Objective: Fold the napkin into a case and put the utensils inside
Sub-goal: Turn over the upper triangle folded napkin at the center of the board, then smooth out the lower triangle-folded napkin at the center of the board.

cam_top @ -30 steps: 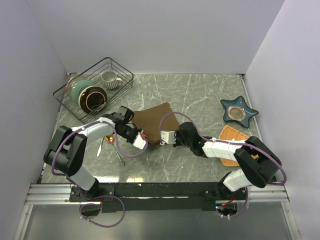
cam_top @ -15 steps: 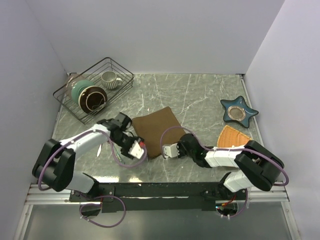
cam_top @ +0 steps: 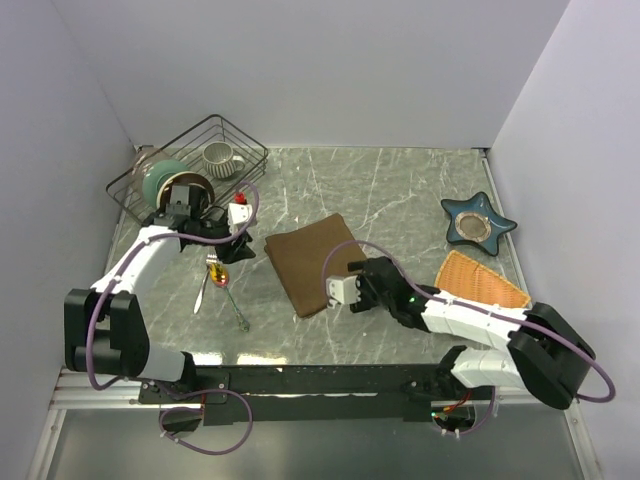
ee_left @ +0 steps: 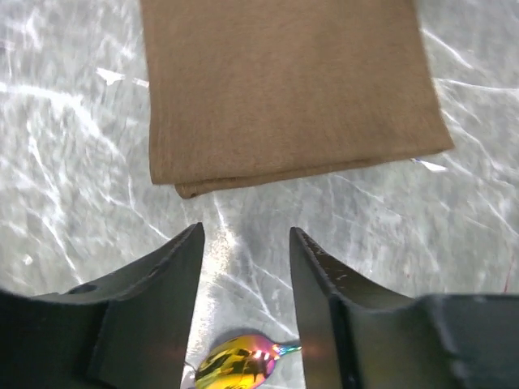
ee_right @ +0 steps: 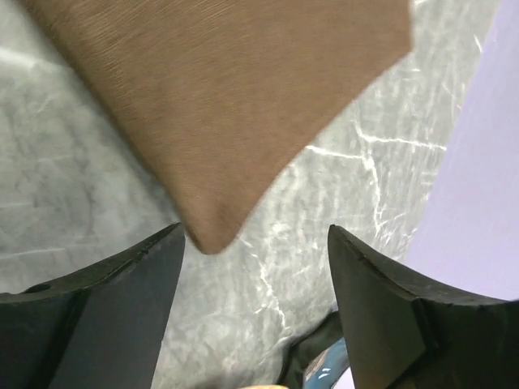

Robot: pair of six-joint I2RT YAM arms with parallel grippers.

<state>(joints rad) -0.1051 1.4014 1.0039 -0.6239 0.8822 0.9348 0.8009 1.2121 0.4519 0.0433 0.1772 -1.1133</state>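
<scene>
Grey marble table (cam_top: 400,190), folded brown napkin (cam_top: 310,260), left gripper (ee_left: 246,235) parted, empty, near spoon (ee_left: 237,361), right gripper (ee_right: 253,232) parted, empty.

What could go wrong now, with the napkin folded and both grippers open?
The right gripper hangs at a corner of the napkin; a careless move could snag and unfold it. The spoon lies flat on the table below the open left gripper; it may slip when pinched.
</scene>
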